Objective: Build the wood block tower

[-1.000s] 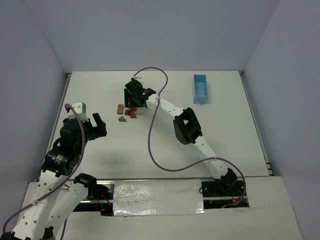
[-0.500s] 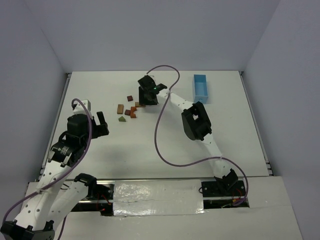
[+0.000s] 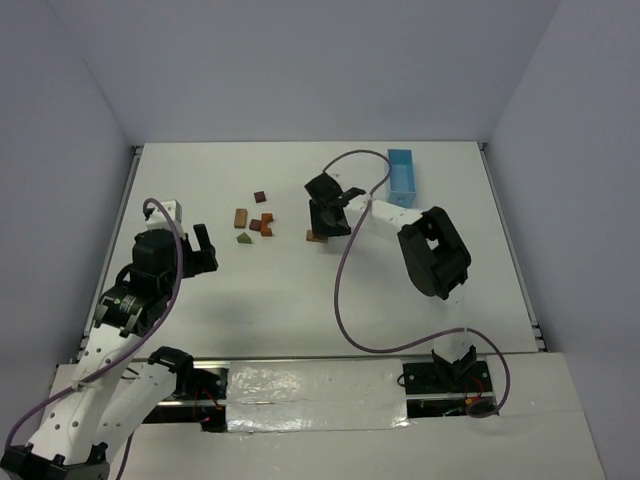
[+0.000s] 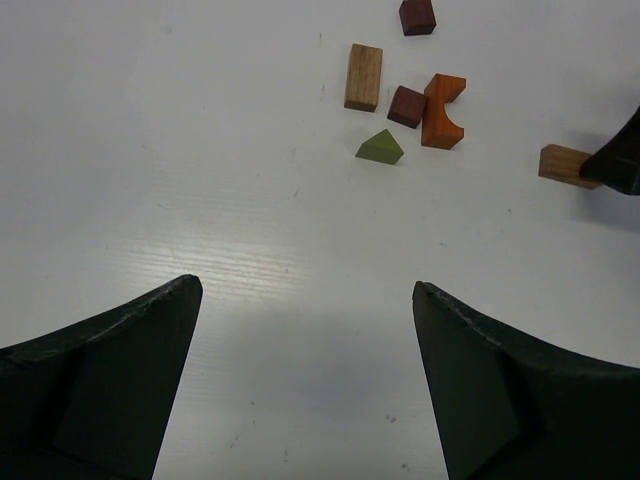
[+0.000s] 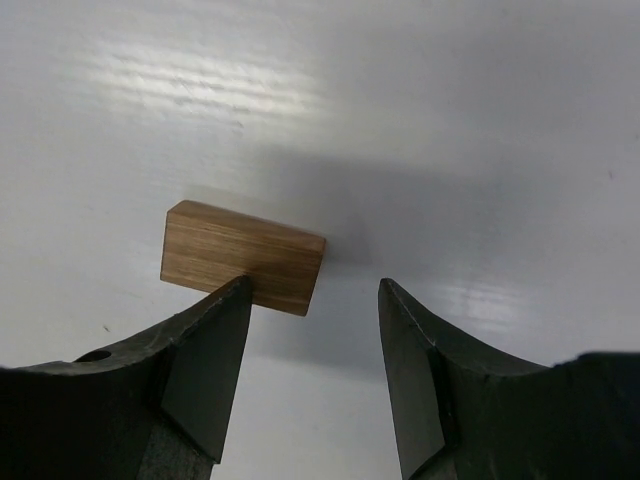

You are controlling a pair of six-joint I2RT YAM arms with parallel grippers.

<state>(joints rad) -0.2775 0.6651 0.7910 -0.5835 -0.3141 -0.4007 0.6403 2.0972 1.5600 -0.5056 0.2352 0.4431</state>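
The white desk [image 3: 300, 290] carries everything. The left arm [image 3: 130, 300] is folded back near its base, and the right arm [image 3: 430, 250] reaches out toward the middle. A light-blue tray [image 3: 401, 176] sits well beyond the right end effector [image 3: 325, 225], off to its right side.

The left end effector [image 4: 305, 380] hovers over bare desk with its jaws spread wide and nothing between them. The right end effector [image 5: 312, 300] points down at the desk with its jaws apart, and the end of a brown block shows in the gap.

No tower stands yet: the pieces lie loose and flat on the desk. The brown block [image 5: 243, 257] rests just past the tip of one finger [image 5: 205, 350] of the right end effector, partly covered by it and partly in the gap. I cannot tell whether they touch.

The other pieces lie ahead of the left end effector, a little right of its centre line and well apart from it. The orange arch [image 4: 442, 110] is the biggest of these, with a maroon cube [image 4: 407, 106] against its left side. A light wooden rectangle [image 4: 363, 76] lies just left of that cube. The olive-green triangle [image 4: 380, 148] is the piece nearest the left end effector. A second maroon cube [image 4: 417, 15] sits farthest from it, alone.
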